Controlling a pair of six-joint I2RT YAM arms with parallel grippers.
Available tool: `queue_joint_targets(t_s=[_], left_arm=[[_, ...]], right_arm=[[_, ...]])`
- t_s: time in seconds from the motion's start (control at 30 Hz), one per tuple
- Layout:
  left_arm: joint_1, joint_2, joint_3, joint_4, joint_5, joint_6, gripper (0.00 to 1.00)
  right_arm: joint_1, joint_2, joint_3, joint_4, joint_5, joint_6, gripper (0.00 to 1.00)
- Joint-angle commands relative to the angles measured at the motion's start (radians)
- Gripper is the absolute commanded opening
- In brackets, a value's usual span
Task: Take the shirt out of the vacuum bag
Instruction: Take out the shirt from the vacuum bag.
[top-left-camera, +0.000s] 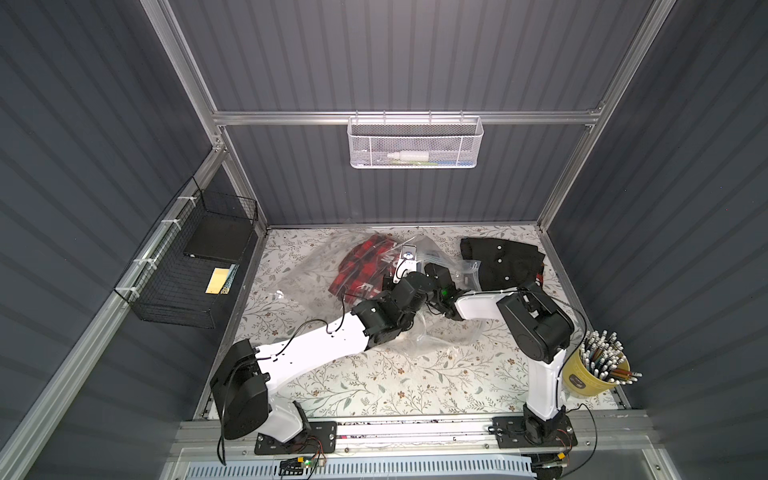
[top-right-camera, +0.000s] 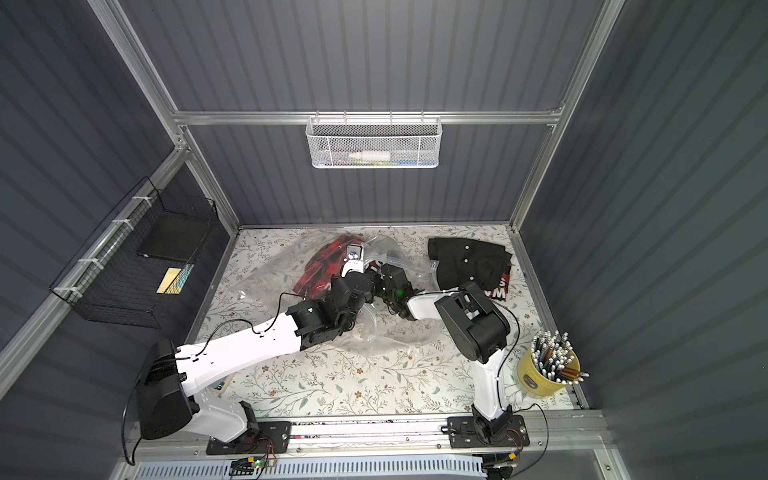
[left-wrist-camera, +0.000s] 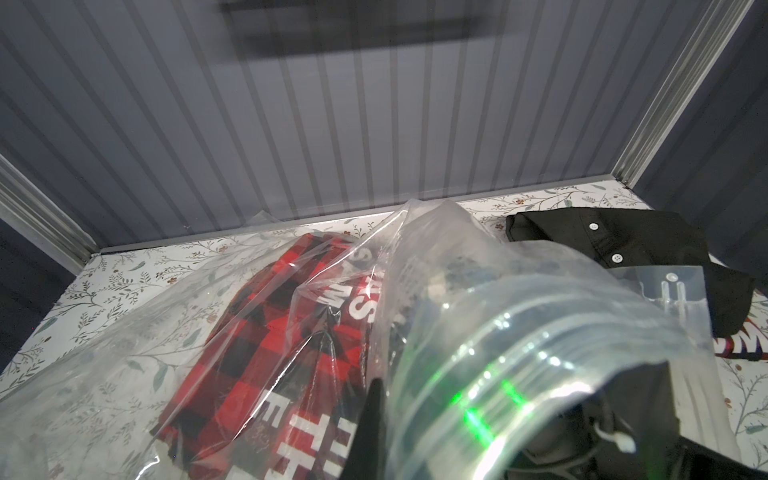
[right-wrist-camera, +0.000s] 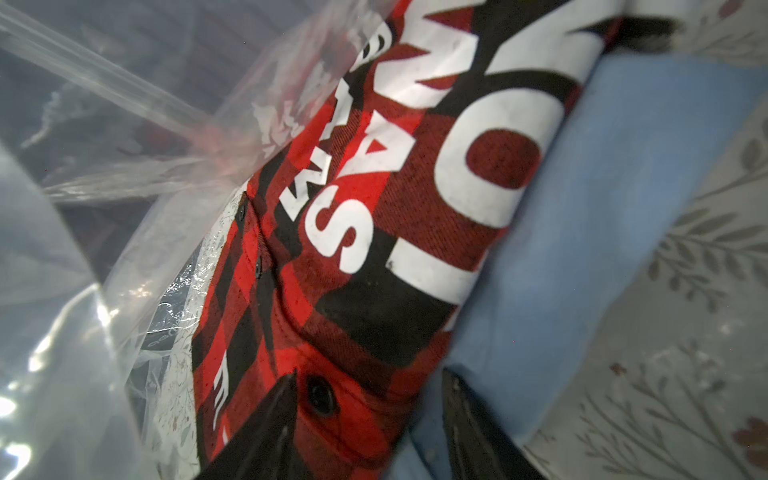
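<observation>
Ideally, while the left gripper pinches the vacuum bag mouth up over the middle of the table, the right gripper, parted around the shirt inside, should bite deep, then draw straight out.

Plaid shirt inside vacuum bag

Shirt inside vacuum bag, second garment right of bag
</observation>
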Motion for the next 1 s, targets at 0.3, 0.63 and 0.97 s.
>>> queue_joint_targets(t_s=[0.3,0.63,0.97], left_arm=[[-0.003,-0.044,-0.022,0.007,-0.036,0.012,0.0],[-0.003,-0.038,-0.037,0.014,-0.034,0.007,0.0],[-0.003,-0.025,-0.032,0.014,-0.031,0.001,0.0]], right_arm=[[-0.008,0.066,0.053,0.019,-0.014,0.012,0.61],[0.001,0.067,0.103,0.061,-0.046,0.026,0.45],[0.003,0.068,0.126,0.092,-0.085,0.054,0.32]])
